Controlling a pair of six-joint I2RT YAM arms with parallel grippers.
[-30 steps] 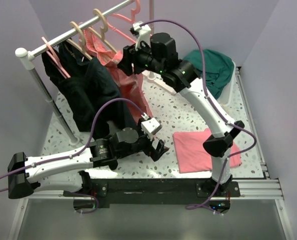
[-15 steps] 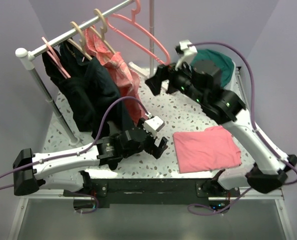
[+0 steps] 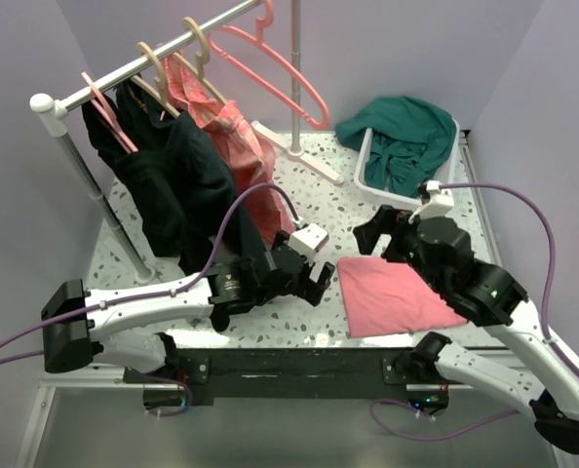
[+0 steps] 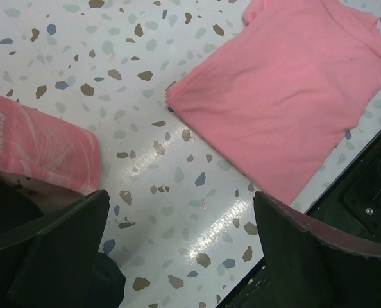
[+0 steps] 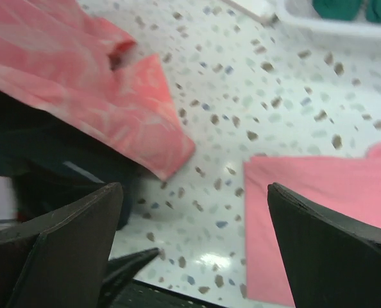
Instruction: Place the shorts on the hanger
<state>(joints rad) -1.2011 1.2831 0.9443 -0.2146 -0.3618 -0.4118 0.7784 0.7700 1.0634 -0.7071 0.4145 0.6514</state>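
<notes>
Shorts (image 3: 233,146): salmon-pink, mottled, hanging from the hanger (image 3: 201,56) beside dark clothes.
Hanger: beige, hooked on the rail (image 3: 124,74) at the worktop's (image 3: 333,210) far left.
Left pincer (image 3: 314,283): wide open, empty, near the pink cloth (image 3: 402,297).
Right pincer (image 3: 377,229): wide open, empty, above the cloth's far edge.

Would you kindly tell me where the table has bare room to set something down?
The widest bare patch of table lies between the white basket, the folded pink cloth and the hanging shorts. Under the rail it is crowded with dark clothes; the left gripper narrows the gap beside the cloth.
</notes>
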